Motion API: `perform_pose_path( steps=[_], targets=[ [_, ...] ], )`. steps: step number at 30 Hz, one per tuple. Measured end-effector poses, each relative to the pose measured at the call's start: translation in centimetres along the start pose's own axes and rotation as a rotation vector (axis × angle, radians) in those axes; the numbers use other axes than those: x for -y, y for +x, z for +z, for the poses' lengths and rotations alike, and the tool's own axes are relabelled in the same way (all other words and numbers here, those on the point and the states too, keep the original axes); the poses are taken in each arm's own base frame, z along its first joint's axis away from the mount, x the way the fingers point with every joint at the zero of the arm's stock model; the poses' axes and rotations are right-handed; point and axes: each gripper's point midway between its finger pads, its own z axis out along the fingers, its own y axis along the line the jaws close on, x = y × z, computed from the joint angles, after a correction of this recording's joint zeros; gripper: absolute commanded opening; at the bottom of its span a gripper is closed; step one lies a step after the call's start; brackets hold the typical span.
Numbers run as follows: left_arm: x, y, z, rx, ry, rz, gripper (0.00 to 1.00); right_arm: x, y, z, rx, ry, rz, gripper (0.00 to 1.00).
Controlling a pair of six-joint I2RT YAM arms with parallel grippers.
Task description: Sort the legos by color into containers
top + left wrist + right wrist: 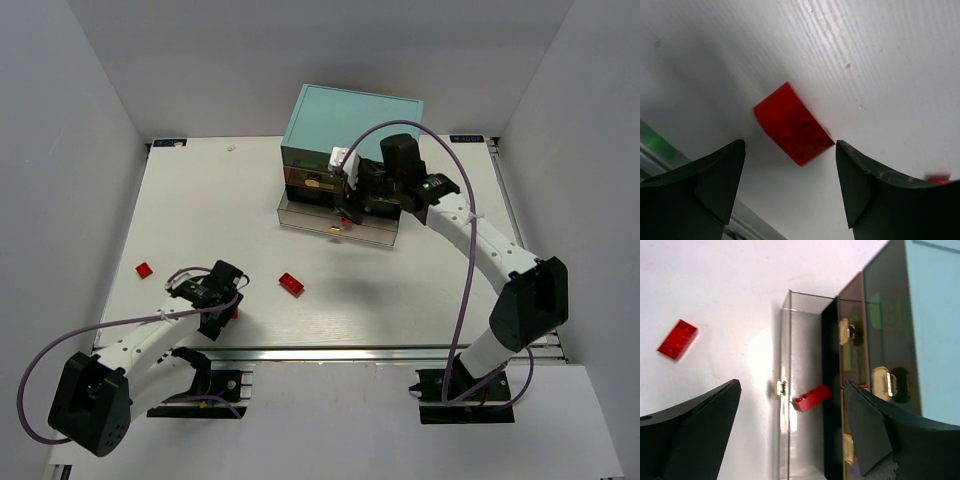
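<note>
Nearest me, my left gripper hangs with jaws spread either side of a studded red brick on the table, gripping nothing. Farther out, my right gripper gapes empty over the pulled-out clear drawer of the teal-topped cabinet, where a second red brick sits tilted.

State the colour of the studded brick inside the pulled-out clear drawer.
A red studded brick, clearest in the right wrist view.

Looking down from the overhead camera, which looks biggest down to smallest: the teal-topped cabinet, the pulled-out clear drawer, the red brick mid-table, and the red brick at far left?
1. cabinet
2. clear drawer
3. mid-table red brick
4. far-left red brick, a little smaller than the mid-table one
</note>
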Motion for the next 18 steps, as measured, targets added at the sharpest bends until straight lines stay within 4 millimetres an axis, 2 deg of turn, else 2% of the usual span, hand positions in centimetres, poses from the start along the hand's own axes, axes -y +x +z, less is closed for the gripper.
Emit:
perform_pose_path(
  steps=[2,5,9,15,16,18],
  targets=[
    [0.4,-0.4,0.2,0.006,0.008,-0.025,0.82,-0.9,-0.2,-0.4,0.018,-0.025,0.001,0.89],
    [1.0,-1.0,0.7,0.015,0.011,-0.044,0.8,-2.3,0.9,-0.3,0.011,-0.067,0.023,0.89],
    [1.9,-1.6,1.3,0.012,0.003,-0.057,0.66,-3.9,2.6,0.0,-0.014,-0.116,0.063,0.89],
    [2.7,-1.7,1.6,-0.014,0.006,-0.068,0.35,-4.4,3.0,-0.3,-0.021,-0.123,0.08,0.89],
    [2.8,-1.7,1.5,-0.02,0.016,-0.062,0.21,-4.4,2.9,-0.4,-0.018,-0.121,0.08,0.88],
    [3.0,-1.5,1.4,-0.034,0.031,-0.043,0.08,-4.3,2.6,-0.7,-0.012,-0.116,0.08,0.89]
  ],
)
